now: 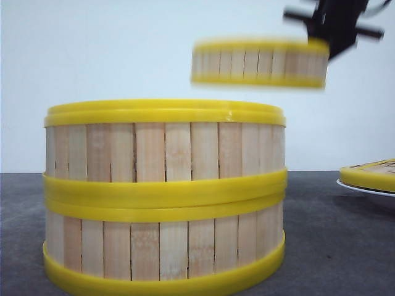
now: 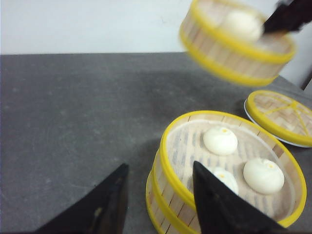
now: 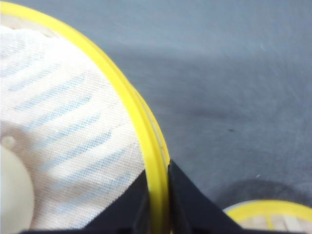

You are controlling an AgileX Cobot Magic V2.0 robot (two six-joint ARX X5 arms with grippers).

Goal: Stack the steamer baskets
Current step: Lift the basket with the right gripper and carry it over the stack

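Hanging high over the table, the right gripper pinches the yellow rim of one steamer basket between its two dark fingers, one inside the wall and one outside. That lifted basket floats in the air, clear of everything below, above and a little to the right of the other two as seen from the front. It is smeared with blur in both the front and left wrist views, and the arm above it shows only as a dark shape at the top right corner. A white bun sits inside it on a pale cloth liner.

The other two baskets form a stack on the grey table, one squarely on the other, close to the front camera; the lower rim is cut off by the picture edge. The top basket of the stack holds three white buns.

The left gripper hovers low beside the stack with its fingers spread apart, holding nothing; one finger hides part of the stack's near rim.

To the right, a flat woven lid rests on a white plate, both partly out of view.
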